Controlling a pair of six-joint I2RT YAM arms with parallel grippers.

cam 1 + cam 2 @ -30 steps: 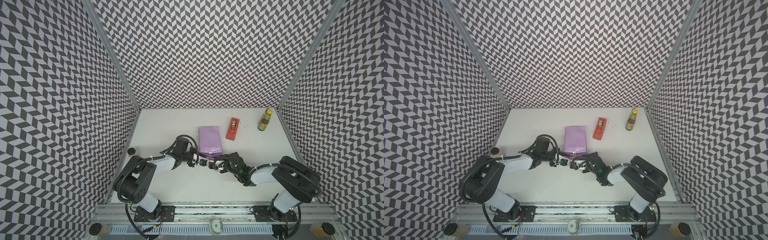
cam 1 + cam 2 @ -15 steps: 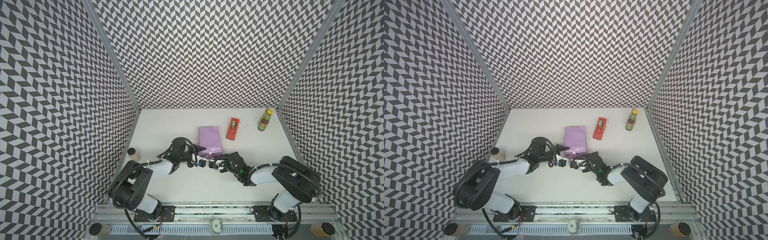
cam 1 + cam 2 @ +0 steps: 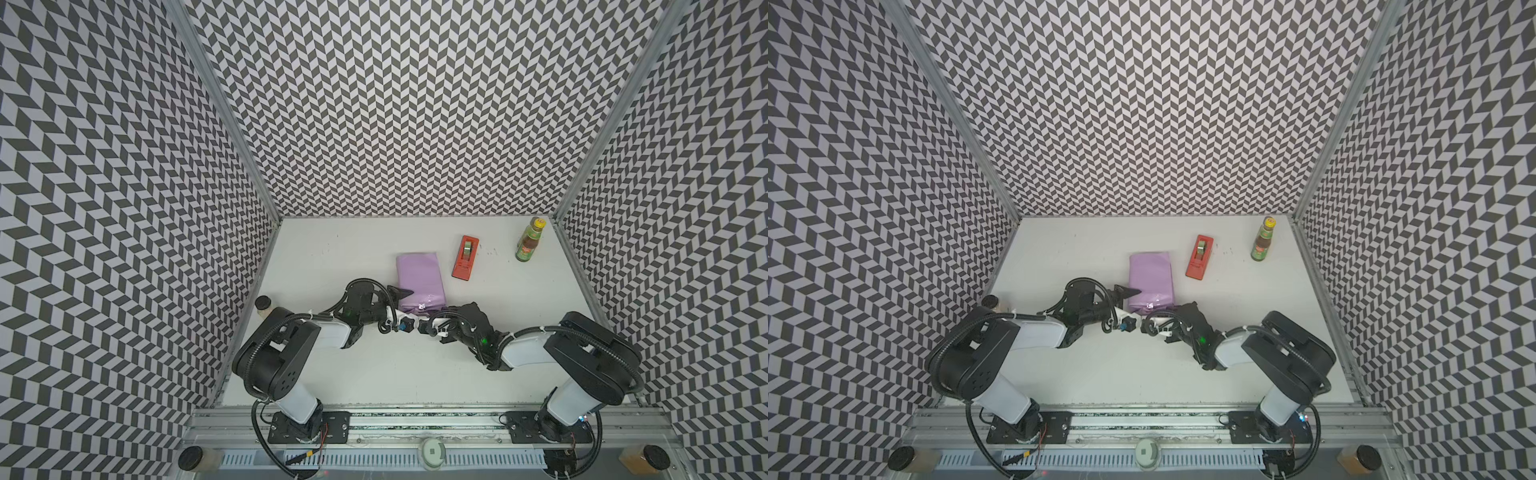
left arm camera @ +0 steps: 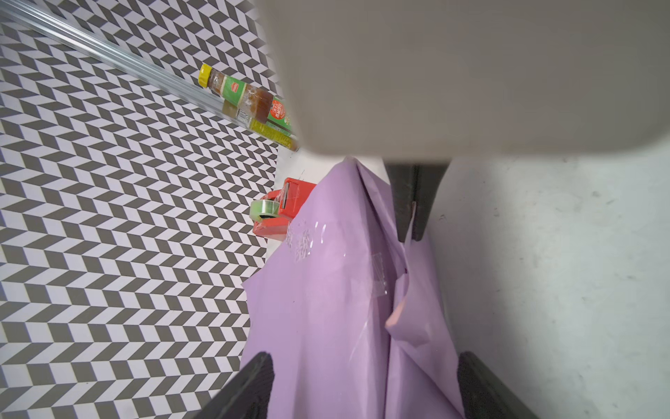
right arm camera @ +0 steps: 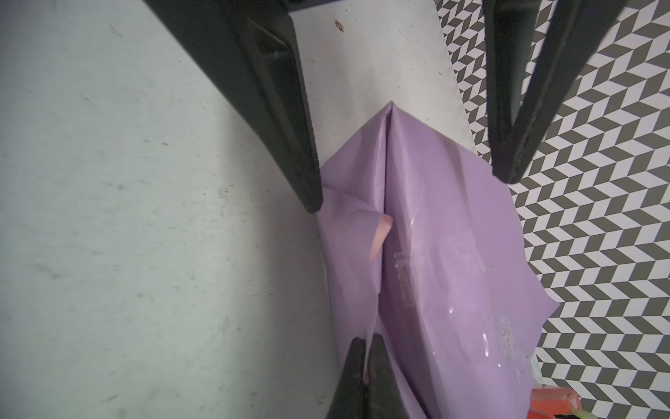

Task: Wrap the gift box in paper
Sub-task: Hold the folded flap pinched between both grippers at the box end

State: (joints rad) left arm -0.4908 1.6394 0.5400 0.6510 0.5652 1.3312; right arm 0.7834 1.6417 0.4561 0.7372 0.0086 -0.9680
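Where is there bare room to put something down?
Bare: the back-left of the white table, between the left wall and the lilac paper-wrapped parcel; and the near middle, up to the metal front rail. Crowded: the parcel's near end, where the open left gripper and the right gripper, pinching a flap, meet.

The paper [image 4: 326,308] looked thin and creased, lilac with a soft satin sheen, and a pale pink matt underside peeked out at one curl. Clear tape patches [image 4: 302,239] on it gleamed, glossy and wrinkled. The tape dispenser [image 4: 293,196] was smooth red plastic. The bottle [image 4: 259,99] shone, glassy, with a slick printed label. The table [image 4: 544,254] was matt, pale, scuffed and speckled.
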